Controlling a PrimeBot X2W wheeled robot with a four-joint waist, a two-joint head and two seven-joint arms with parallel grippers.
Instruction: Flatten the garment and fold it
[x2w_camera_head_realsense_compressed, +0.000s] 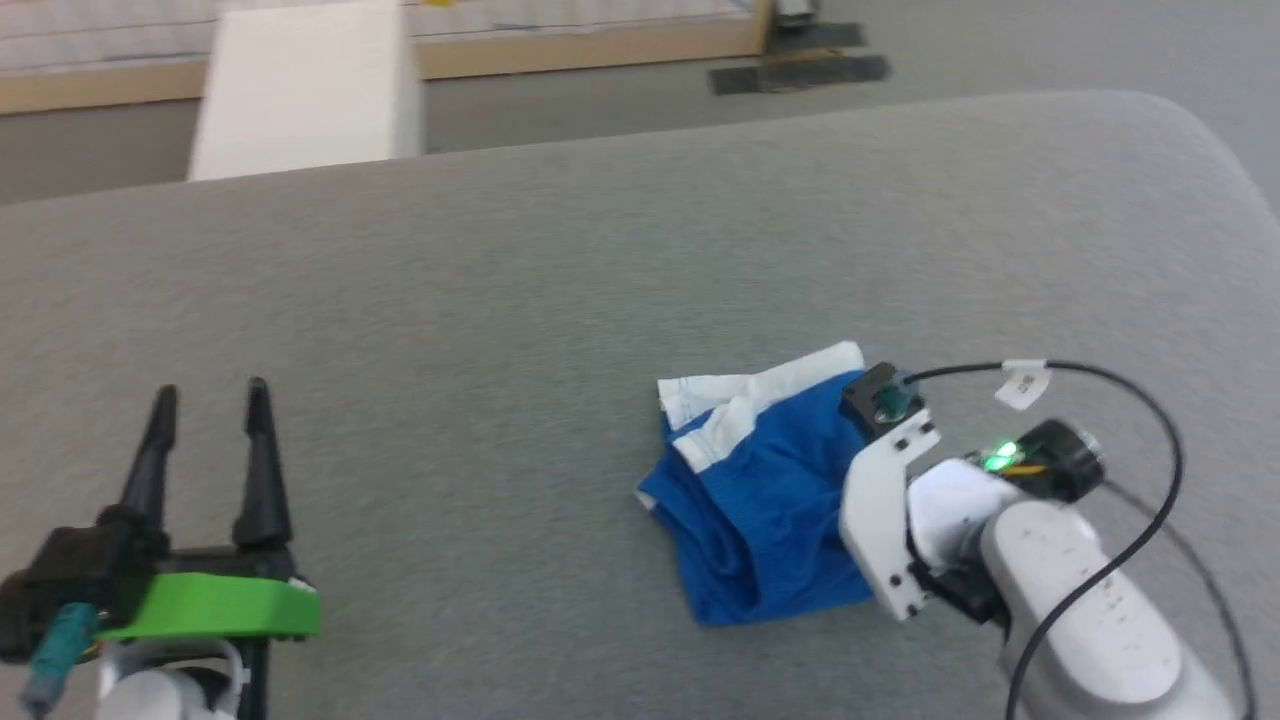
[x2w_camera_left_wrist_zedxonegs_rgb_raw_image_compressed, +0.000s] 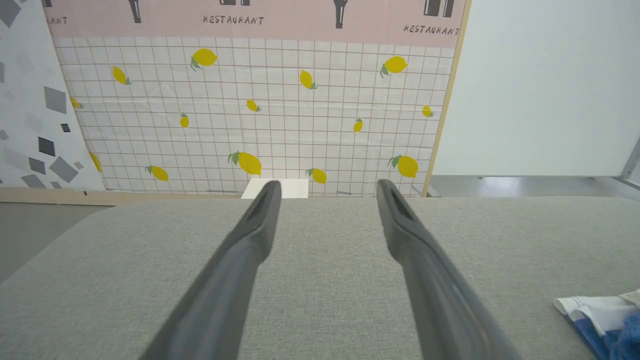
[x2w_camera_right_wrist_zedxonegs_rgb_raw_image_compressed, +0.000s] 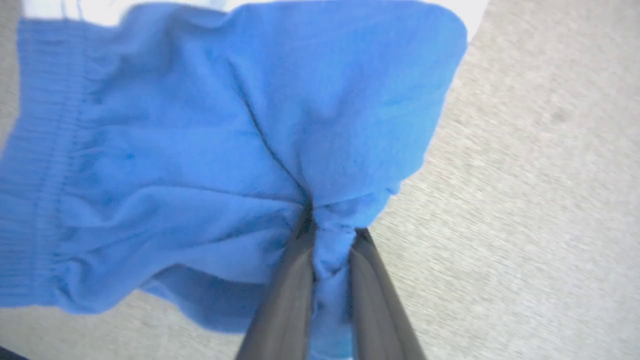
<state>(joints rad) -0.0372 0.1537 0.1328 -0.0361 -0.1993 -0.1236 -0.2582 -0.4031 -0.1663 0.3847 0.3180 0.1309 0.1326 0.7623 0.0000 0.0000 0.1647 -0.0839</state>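
A grey fabric-covered bench (x2w_camera_head_realsense_compressed: 500, 300) fills the foreground. Beyond it lie a grey floor, a white block (x2w_camera_head_realsense_compressed: 300, 90) and a backdrop panel (x2w_camera_left_wrist_zedxonegs_rgb_raw_image_compressed: 260, 110) printed with a grid and yellow lemons.

The right end effector (x2w_camera_right_wrist_zedxonegs_rgb_raw_image_compressed: 334, 225) is clenched on the garment (x2w_camera_head_realsense_compressed: 760, 490). Its two dark fingers (x2w_camera_right_wrist_zedxonegs_rgb_raw_image_compressed: 285, 300) pinch a gathered tuck of blue cloth at the garment's edge, on the side nearest that arm. From the pinch, creases fan out across the cloth toward the ribbed waistband (x2w_camera_right_wrist_zedxonegs_rgb_raw_image_compressed: 40, 150) at the far side. The left end effector (x2w_camera_head_realsense_compressed: 211, 392) is released, with its jaws wide apart and nothing between them. It hovers well away from the garment, on its left, over bare bench.

The garment lies on the bench as a rumpled, compact bundle, doubled over itself, with a white stripe (x2w_camera_head_realsense_compressed: 750, 400) bunched along its far edge. I judge the task nearly done. The garment is already folded in layers, so little but setting it aside is left.

The one readable word is "RESTAURANT" (x2w_camera_left_wrist_zedxonegs_rgb_raw_image_compressed: 232, 20), printed in dark capitals on the pink band above the lemons and repeated further right. A white tag (x2w_camera_head_realsense_compressed: 1020, 385) on the right arm's cable carries print too small to read. No lettering can be read on the garment's visible faces.
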